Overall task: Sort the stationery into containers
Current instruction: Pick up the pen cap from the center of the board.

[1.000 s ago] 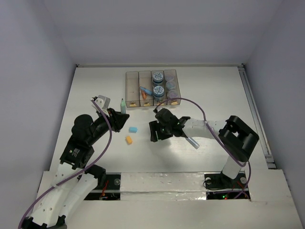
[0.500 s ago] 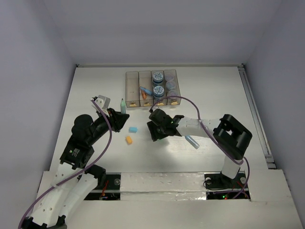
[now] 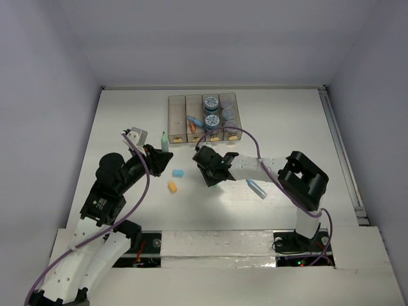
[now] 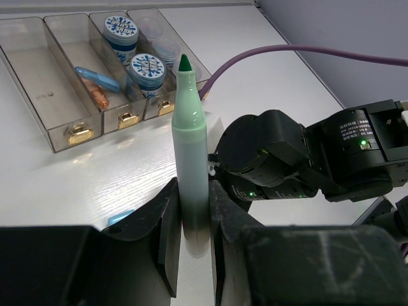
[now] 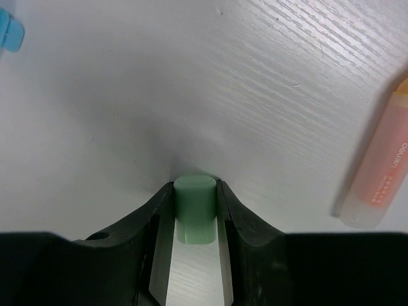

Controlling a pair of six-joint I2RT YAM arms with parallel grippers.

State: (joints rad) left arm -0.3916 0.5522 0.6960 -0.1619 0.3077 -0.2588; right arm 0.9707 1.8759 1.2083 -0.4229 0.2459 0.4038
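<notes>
At the far side of the white table (image 3: pixel 127 115), four long see-through grey-brown plastic bins (image 3: pixel 176 118) sit joined in one row. Two round jars with blue patterned lids (image 3: pixel 211 102) stand in the third bin from the left. A blue marker stick (image 4: pixel 95 78) and an orange marker stick (image 4: pixel 100 97) lie in the second bin.

Near the middle, the left gripper (image 4: pixel 192 197) has its jaws pinching a pale green marker with a dark green tip (image 4: pixel 190 140). The tip points up.

Just to its right, the right gripper (image 5: pixel 194 189) is down low at the table. Its jaws are pinching a small pale green rounded piece (image 5: pixel 194 207). A peach see-through marker (image 5: pixel 379 178) lies right beside it.

A small blue marker cap (image 3: pixel 178 173) and a small orange marker cap (image 3: pixel 172 187) lie on the table between the two grippers. A light blue marker (image 3: pixel 257 189) lies to the right.
</notes>
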